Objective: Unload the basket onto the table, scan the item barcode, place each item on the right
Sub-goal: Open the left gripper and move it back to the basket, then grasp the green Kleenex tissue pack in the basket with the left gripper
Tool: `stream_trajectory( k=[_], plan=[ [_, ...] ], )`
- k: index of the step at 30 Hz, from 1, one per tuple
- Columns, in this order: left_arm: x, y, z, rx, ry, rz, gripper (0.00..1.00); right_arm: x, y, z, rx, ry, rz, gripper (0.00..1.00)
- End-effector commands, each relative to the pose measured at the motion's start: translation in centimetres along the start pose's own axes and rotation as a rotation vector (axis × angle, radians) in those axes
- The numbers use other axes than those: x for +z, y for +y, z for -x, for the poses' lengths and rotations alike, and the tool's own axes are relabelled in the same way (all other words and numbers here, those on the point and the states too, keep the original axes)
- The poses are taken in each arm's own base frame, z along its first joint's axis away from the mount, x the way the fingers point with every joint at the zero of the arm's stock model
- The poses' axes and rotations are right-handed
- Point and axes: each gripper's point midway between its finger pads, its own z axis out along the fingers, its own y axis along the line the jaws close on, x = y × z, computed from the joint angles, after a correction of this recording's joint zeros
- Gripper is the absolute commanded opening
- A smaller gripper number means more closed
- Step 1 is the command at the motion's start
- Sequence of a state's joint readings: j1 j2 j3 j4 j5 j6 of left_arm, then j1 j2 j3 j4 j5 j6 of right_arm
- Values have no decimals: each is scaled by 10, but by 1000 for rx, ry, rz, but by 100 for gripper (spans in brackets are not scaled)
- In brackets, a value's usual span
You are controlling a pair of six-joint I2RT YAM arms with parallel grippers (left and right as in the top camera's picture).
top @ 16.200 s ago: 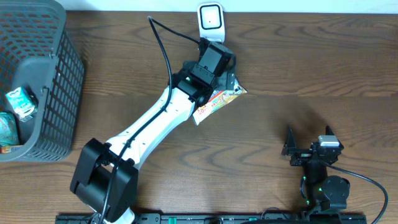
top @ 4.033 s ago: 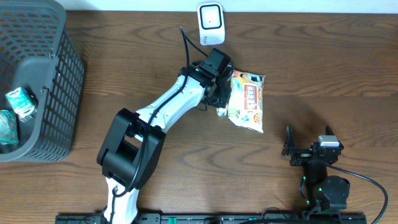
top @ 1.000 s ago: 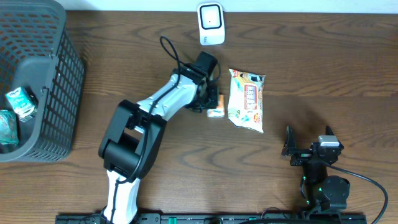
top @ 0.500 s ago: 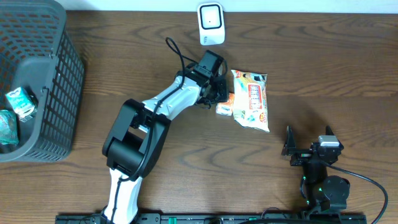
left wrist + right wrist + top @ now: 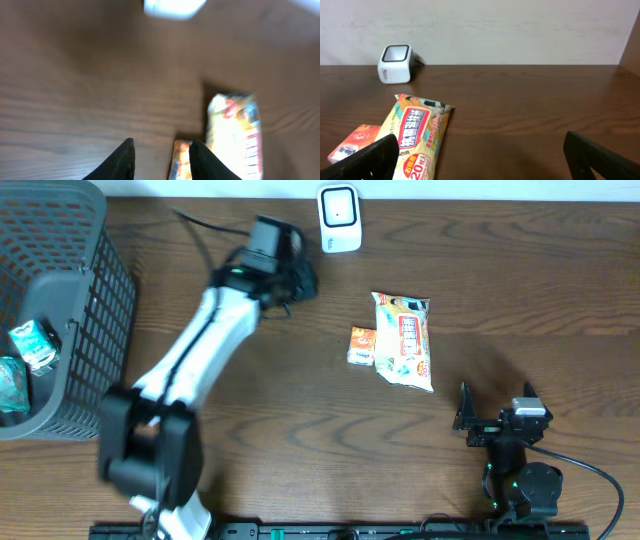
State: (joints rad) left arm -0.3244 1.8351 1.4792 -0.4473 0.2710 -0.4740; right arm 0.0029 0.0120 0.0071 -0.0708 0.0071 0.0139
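I see a dark grey plastic mesh basket (image 5: 100, 310) filling the far left of the overhead frame, sitting on the dark brown wooden table (image 5: 520, 300). Inside it, at the left edge, lies a green-and-white carton (image 5: 35, 345), with a teal packet (image 5: 10, 388) just below

White left arm (image 5: 195, 345), black fingers (image 5: 122, 160)

Matt wood-grain table (image 5: 520, 300), glossy plastic snack packet (image 5: 403, 340), smooth plastic scanner (image 5: 339, 218), plastic mesh basket (image 5: 100, 310)
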Motion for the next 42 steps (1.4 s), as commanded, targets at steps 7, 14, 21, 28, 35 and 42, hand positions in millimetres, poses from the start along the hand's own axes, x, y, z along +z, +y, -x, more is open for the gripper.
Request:
stream_trajectory(
  k=[7, 14, 21, 28, 35, 42],
  plan=[
    [-166, 10, 91, 57, -456, 43, 36, 0, -2, -1, 4, 1, -6, 99],
    [-274, 63, 124, -43, -752, 212, 37, 0, -2, -1, 4, 1, -6, 99],
    [-322, 135, 130, -162, -837, 368, 46, 0, -2, -1, 5, 1, -6, 99],
    [-348, 220, 111, -325, -809, 548, 55, 0, -2, -1, 4, 1, -6, 99],
    [-355, 291, 77, -493, -711, 693, 56, 0, -2, -1, 4, 1, -6, 99],
    [-346, 372, 18, -682, -494, 931, 56, 0, -2, -1, 4, 1, -6, 99]
  ],
)
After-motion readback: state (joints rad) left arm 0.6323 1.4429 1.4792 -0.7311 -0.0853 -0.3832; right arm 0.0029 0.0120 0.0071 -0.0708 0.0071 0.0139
